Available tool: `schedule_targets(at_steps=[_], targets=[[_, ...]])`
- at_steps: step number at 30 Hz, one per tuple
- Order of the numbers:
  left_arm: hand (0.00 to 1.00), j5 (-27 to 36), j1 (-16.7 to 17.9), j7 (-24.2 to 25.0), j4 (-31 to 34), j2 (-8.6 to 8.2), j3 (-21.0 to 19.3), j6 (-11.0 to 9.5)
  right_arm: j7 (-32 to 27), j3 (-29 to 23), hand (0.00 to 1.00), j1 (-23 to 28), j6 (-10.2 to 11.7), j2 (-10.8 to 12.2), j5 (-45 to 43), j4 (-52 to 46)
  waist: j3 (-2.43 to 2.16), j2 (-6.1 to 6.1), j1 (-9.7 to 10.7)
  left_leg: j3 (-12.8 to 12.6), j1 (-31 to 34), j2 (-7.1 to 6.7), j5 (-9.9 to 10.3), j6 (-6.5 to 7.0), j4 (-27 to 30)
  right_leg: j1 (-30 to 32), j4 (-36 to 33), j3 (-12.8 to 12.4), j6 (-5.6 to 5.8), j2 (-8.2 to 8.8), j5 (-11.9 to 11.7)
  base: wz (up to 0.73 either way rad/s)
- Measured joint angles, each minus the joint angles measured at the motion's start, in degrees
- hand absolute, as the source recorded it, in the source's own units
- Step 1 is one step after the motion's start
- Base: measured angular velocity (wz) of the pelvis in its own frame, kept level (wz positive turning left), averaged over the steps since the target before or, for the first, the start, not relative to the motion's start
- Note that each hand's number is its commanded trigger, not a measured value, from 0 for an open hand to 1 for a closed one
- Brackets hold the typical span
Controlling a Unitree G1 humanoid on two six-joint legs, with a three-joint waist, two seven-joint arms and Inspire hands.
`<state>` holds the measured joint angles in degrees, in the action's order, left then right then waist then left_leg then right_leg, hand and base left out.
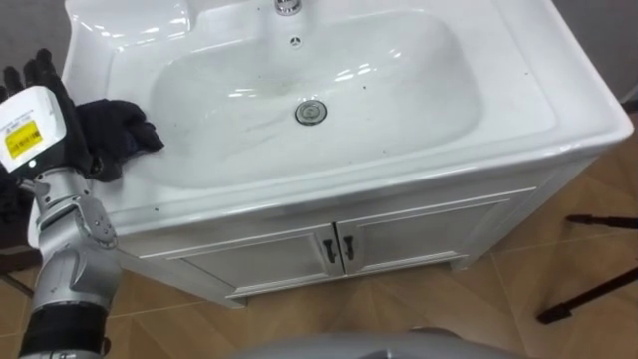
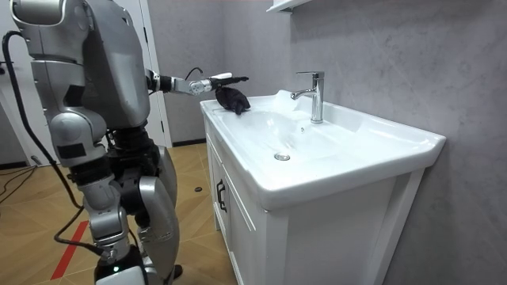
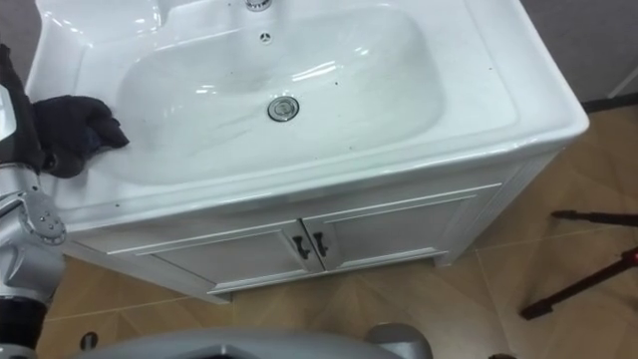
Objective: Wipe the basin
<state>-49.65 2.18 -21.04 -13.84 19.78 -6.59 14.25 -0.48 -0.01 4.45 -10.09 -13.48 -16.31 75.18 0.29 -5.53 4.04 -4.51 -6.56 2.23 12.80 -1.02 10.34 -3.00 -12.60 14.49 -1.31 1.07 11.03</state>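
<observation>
1. Here, the white basin [image 1: 558, 120] lies broad before me. Its flat rim runs all round the bowl, widest at my left and right, and the front edge overhangs the cabinet [image 1: 419, 234] with its two doors.
2. The bowl is open from side to side. Only the drain [image 1: 311, 112] sits at its middle, and the faucet [image 2: 315, 95] stands upright at the back edge, well apart from my arm.
3. A few dark specks dot the bowl's surface.
4. The black cloth [image 1: 118, 135] lies bunched on the rim's left side, at the lip where the rim slopes into the bowl.
5. My left hand [image 1: 35, 115] is out over that left edge, beyond the basin's outer side. In the room view its fingers [image 2: 226, 77] reach out straight and level above the cloth, not curled.
6. The cloth sits right against the inner side of the hand, but I cannot tell whether the two actually touch.
7. I stand at the cabinet's front, facing its two doors, on a wooden floor [image 1: 558, 269].
</observation>
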Motion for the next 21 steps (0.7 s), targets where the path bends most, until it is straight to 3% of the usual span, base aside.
schedule_targets(at_steps=[14, 16, 21], targets=[[0.00, 1.5, -0.2, 0.4, 0.5, 0.43, 0.0, -0.5, 1.0, 0.0, 0.00, -0.5, 0.7, 0.0, 0.0, -1.4, 0.05, 0.71, 0.1, 0.0, 0.0, 0.00, 0.0, 0.00, 0.0, 0.0, 0.1, 0.0, 0.01, 0.01, 0.0, 0.00], [0.00, 5.2, -0.2, 0.4, 0.5, 0.44, 0.0, -0.5, 1.0, 0.1, 0.00, -0.4, 0.6, 0.0, 0.1, -1.6, 0.02, 0.56, 0.2, 0.0, 0.0, 0.00, 0.0, 0.00, 0.0, -0.1, 0.1, 0.0, 0.01, 0.01, 0.0, 0.00], [0.00, 22.2, -0.3, 0.4, 0.7, 0.42, -0.1, -0.9, 0.8, 1.0, 0.00, 0.0, 0.7, -0.1, 0.2, -1.5, -0.21, 0.18, 0.0, 0.0, -0.1, 0.00, 0.0, 0.00, 0.0, 0.0, 0.0, -0.1, 0.00, 0.01, 0.0, 0.00]])
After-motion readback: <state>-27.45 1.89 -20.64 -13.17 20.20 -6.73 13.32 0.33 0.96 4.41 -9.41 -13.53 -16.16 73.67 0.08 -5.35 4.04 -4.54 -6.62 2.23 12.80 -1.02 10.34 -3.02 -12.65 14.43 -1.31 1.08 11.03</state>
